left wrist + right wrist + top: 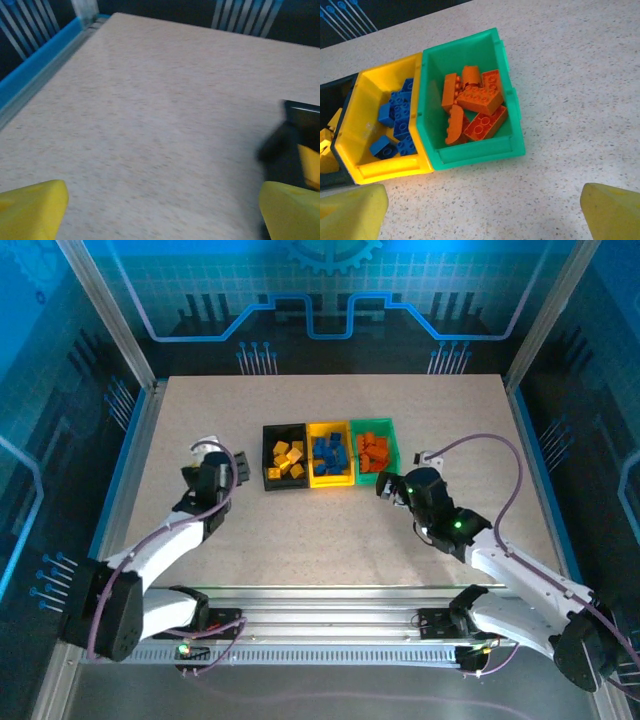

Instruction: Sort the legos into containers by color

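Three joined containers stand in a row mid-table. The black one (283, 455) holds yellow legos (288, 458), the yellow one (330, 478) holds blue legos (330, 453), and the green one (392, 445) holds orange legos (373, 452). My left gripper (215, 472) is open just left of the black bin (300, 112), over bare table, with nothing between its yellow fingertips (30, 207). My right gripper (392, 488) is open and holds nothing, just in front of the green bin (475, 152). The orange bricks (475, 102) and blue bricks (397, 120) show beyond it.
A speckled beige table (330, 540) carries the bins. A blue rail (35, 65) runs along its left edge, and metal frame posts (110, 310) rise at the corners. The arm bases sit on the rail (330, 620) at the near edge.
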